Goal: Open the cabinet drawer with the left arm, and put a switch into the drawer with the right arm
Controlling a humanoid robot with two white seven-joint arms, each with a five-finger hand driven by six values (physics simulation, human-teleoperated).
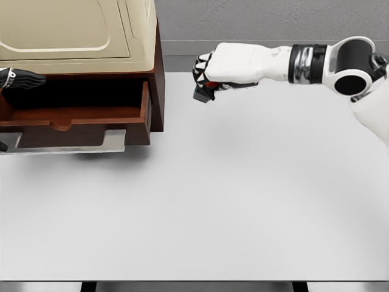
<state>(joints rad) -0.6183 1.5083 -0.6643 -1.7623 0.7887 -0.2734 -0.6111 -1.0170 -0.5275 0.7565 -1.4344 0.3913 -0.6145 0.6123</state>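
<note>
The right hand (209, 76) hovers above the white counter (213, 201), fingers curled around a dark switch (203, 94), just right of the open cabinet drawer (79, 118).

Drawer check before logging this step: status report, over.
Drawer open. Right hand shut on switch, beside cabinet. Left hand at drawer's left edge.

Cabinet (79, 36) cut off by the top and left edges, switch (204, 92) mostly hidden inside the right robot hand (209, 72), left robot hand (18, 79) cut by the left edge
</note>
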